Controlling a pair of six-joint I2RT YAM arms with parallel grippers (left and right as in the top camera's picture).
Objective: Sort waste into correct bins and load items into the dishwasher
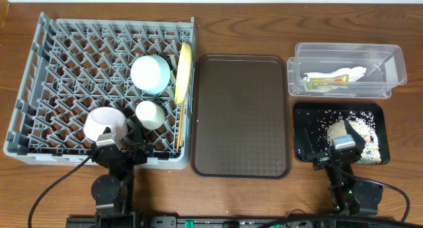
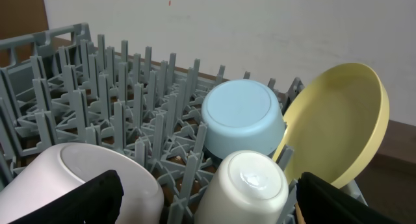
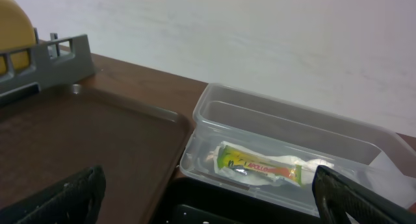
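Left gripper (image 2: pixel 208 201) open, empty; we see the cream cup (image 2: pixel 250 185) just ahead, mouth-down to drain. Right gripper (image 3: pixel 214 198) spread too, wrapper (image 3: pixel 260 164) ahead binned

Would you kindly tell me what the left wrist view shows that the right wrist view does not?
Only the left wrist shows the blue bowl, the cream cup and the white mug. Only the right wrist shows the brown tray and the clear bin holding a wrapper. Both show the grey rack and the yellow plate.
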